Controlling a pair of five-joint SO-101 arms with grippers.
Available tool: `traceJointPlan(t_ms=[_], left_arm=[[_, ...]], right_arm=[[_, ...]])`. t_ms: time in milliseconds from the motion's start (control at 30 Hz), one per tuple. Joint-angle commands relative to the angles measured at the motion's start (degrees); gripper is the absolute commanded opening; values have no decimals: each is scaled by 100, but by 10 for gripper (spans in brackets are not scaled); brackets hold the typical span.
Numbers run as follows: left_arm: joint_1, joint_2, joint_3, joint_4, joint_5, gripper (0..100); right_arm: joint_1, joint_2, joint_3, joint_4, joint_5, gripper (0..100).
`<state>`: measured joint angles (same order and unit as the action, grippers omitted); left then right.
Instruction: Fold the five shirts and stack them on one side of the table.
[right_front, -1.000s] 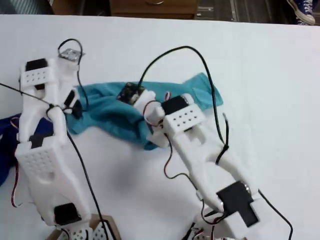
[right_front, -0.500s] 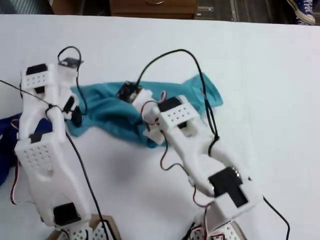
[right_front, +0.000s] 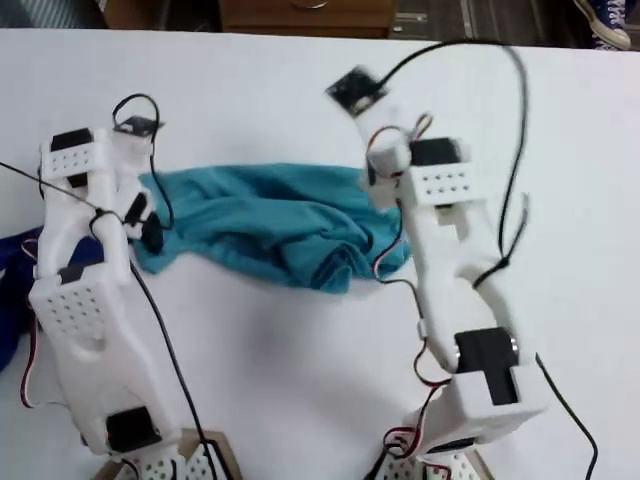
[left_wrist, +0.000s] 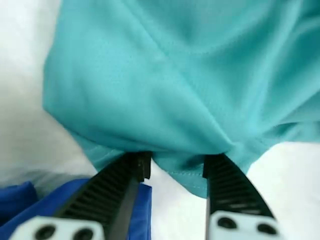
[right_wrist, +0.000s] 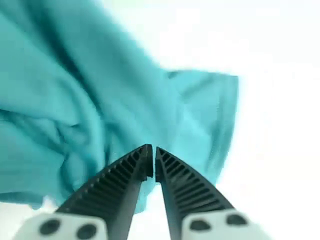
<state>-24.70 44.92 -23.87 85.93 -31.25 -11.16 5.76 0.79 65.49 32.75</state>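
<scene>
A teal shirt (right_front: 260, 215) lies crumpled across the middle of the white table (right_front: 560, 150). My left gripper (left_wrist: 175, 165) is open at the shirt's left end, its fingers astride the hem of the teal shirt (left_wrist: 175, 75). In the high view the left arm (right_front: 85, 290) stands at the left. My right gripper (right_wrist: 151, 150) is shut just above the right part of the teal shirt (right_wrist: 75, 100), with no cloth seen between the tips. The right arm (right_front: 445, 200) hides the shirt's right end. A dark blue shirt (right_front: 15, 270) lies at the left edge, partly under the left arm.
Black cables (right_front: 510, 110) loop above both arms. The dark blue shirt (left_wrist: 20, 200) lies close under the left fingers. Bare white table stretches to the far side and to the right. A wooden piece (right_front: 215, 455) sits at the near edge by the left arm's base.
The right arm has swung from over the shirt's middle to the right and farther back. The teal shirt's middle is uncovered and its right end is hidden by the arm. The left arm barely moved.
</scene>
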Motion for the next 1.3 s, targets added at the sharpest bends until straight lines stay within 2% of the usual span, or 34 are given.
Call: traceJointPlan(t_ms=[0,100,167,300,433,567,733,833,1100,1267], left_arm=[[-53,97,-13,-26,26,197],[-53,97,-13,-26,26,197],[-53,97,-13,-26,35,197],[-62,97,-13,-26,35,196],[-53,105,-13,-26,35,196],[-53,105,-13,-26,35,196],[-53,105,-13,-26,35,196],[-53,105,-13,-26,35,196],[-62,114,-13,-26,35,196],[-70,114,-13,-26,35,196]], right_arm=[[92,-330,-299,66,18,20],[-145,-286,9,312,18,24],[-567,-286,193,954,88,29],[-1473,-295,624,1982,853,101],[-1859,-725,1327,2123,1310,89],[-2211,-1455,2180,2088,1345,45],[-2774,-2149,3059,2009,1319,45],[-3081,-2290,3516,1560,1310,43],[-3037,-1596,3807,-338,1301,42],[-2316,-646,3420,-980,1336,41]])
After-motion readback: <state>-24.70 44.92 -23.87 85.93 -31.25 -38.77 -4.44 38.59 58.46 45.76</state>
